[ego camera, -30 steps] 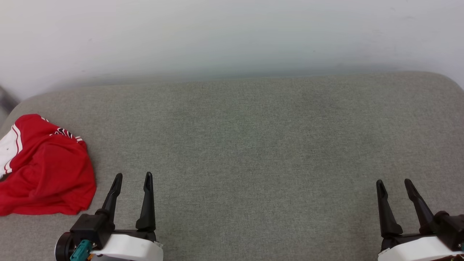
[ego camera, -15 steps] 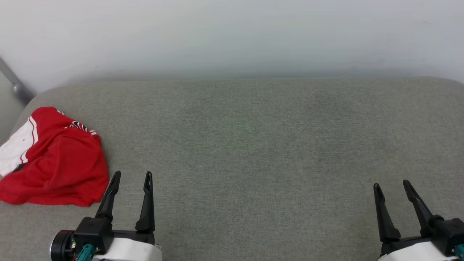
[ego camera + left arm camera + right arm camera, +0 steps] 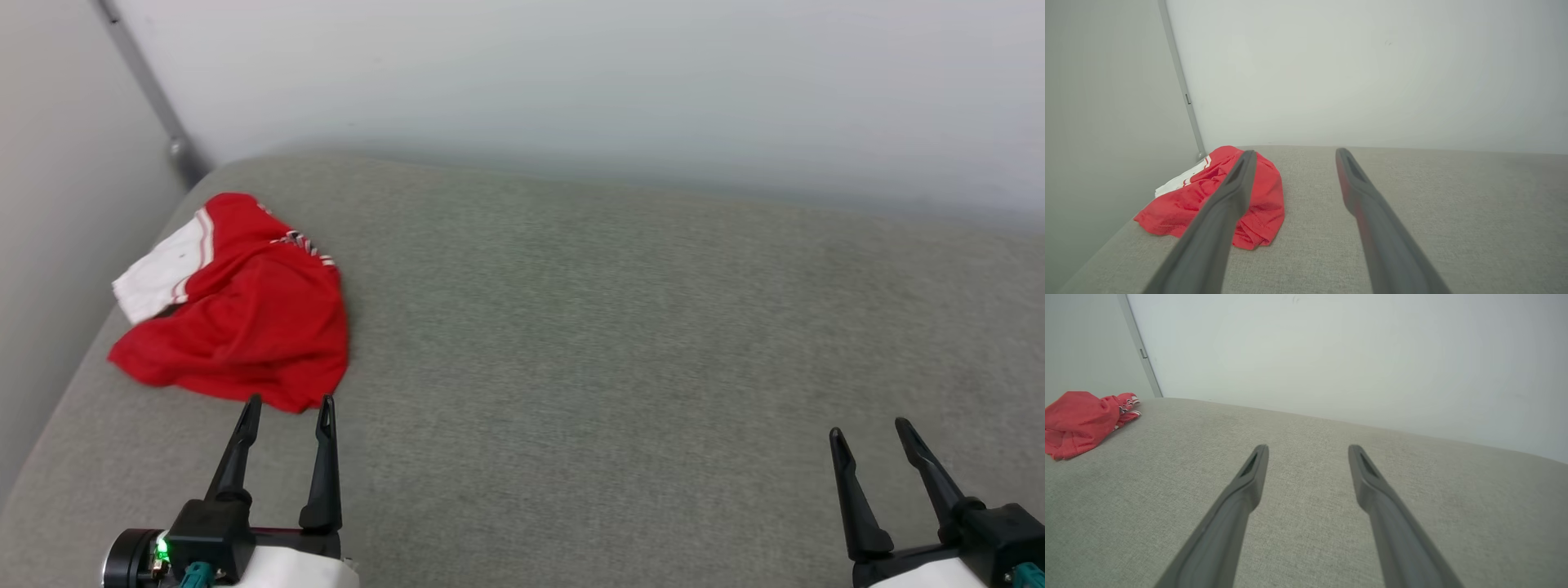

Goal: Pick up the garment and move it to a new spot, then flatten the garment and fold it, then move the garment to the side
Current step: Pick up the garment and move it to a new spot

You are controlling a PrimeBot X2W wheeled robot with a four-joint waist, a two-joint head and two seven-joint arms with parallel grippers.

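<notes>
The garment (image 3: 245, 310), a red shirt with a white sleeve and striped trim, lies crumpled in a heap at the far left of the grey cushion (image 3: 612, 343). My left gripper (image 3: 287, 402) stands open just in front of the heap's near edge, holding nothing. In the left wrist view the garment (image 3: 1261, 196) lies ahead and to the left, partly behind the left finger. My right gripper (image 3: 869, 429) is open and empty at the lower right, far from the heap. From the right wrist the garment (image 3: 1081, 420) shows at the far left.
Pale walls close the cushion in behind and on the left, meeting in a corner with a grey metal strip (image 3: 147, 90). The garment lies near the cushion's left edge (image 3: 57, 408). Bare grey fabric stretches to the right of it.
The head camera has turned left, so the garment now sits further right and higher in the picture, and the corner has come into sight. Both grippers stay open.
</notes>
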